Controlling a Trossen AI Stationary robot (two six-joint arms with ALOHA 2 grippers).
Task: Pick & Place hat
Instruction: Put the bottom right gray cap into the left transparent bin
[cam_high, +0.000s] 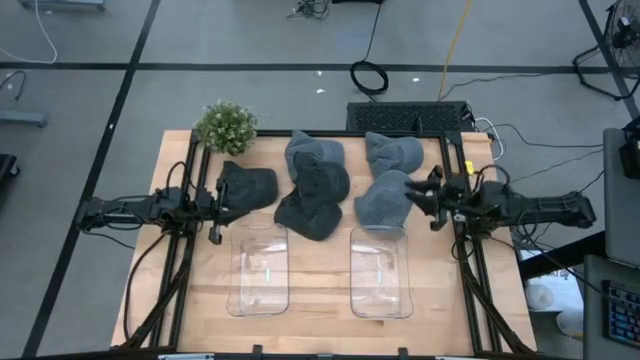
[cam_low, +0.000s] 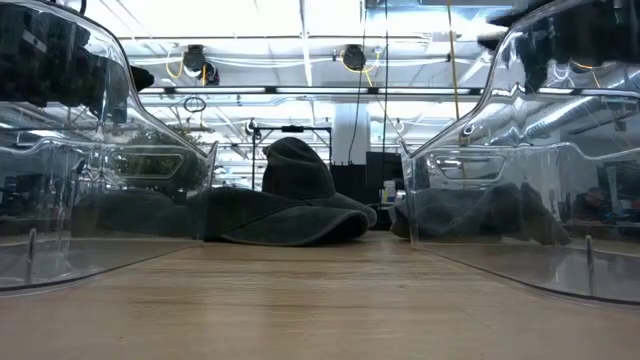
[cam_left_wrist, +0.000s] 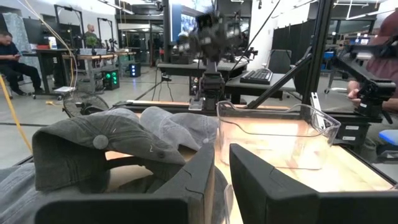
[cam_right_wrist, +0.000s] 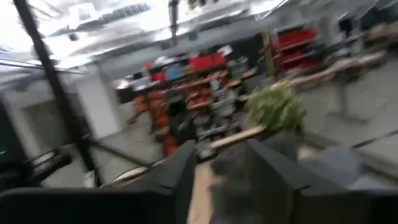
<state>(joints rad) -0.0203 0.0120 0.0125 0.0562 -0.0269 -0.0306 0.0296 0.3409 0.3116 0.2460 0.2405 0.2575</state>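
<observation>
Several grey and dark hats lie on the wooden table's far half. My right gripper comes in from the table's right and is opening by the blue-grey hat just behind the right clear bin. In the right wrist view no hat is held between the fingers. My left gripper is shut and hovers beside the dark hat, behind the left clear bin. The left wrist view shows its gripper with hats off to one side. My right gripper hovers by the blue-grey hat's right-hand edge with nothing between its two fingers, coming roughly level from the table's right. The hat's near side overlaps the right bin's far rim. The hat is not lifted clear.
A small potted plant stands at the table's far left corner. Two more hats, a blue-grey one and a dark one, overlap at the centre, and another blue-grey hat lies far right. Both bins sit on the near half.
</observation>
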